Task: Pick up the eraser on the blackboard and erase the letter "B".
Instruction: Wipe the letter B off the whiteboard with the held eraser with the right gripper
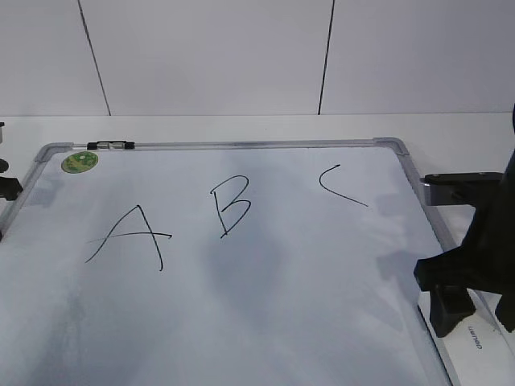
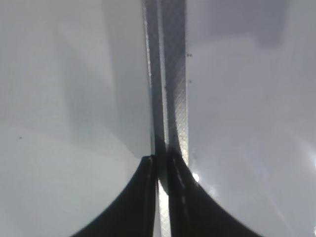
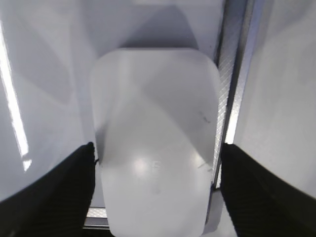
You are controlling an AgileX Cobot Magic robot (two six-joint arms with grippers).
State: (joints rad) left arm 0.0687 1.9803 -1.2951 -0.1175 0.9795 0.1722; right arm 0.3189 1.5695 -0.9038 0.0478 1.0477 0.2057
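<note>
While the right gripper (image 3: 155, 163) hangs wide open with a finger on either side of the eraser (image 3: 155, 138), it grips nothing yet. One white eraser lies at the right edge of the blackboard (image 1: 241, 322), beside the grey frame. Three black letters are on the board: A (image 1: 133, 237), the letter "B" (image 1: 231, 205) in the middle, and C (image 1: 342, 185), plus one green sticker (image 1: 80, 162). Closing off-centre could pinch the frame or let the smooth eraser slip. The left gripper (image 2: 162, 168) sits nearly closed over the frame, holding nothing.
</note>
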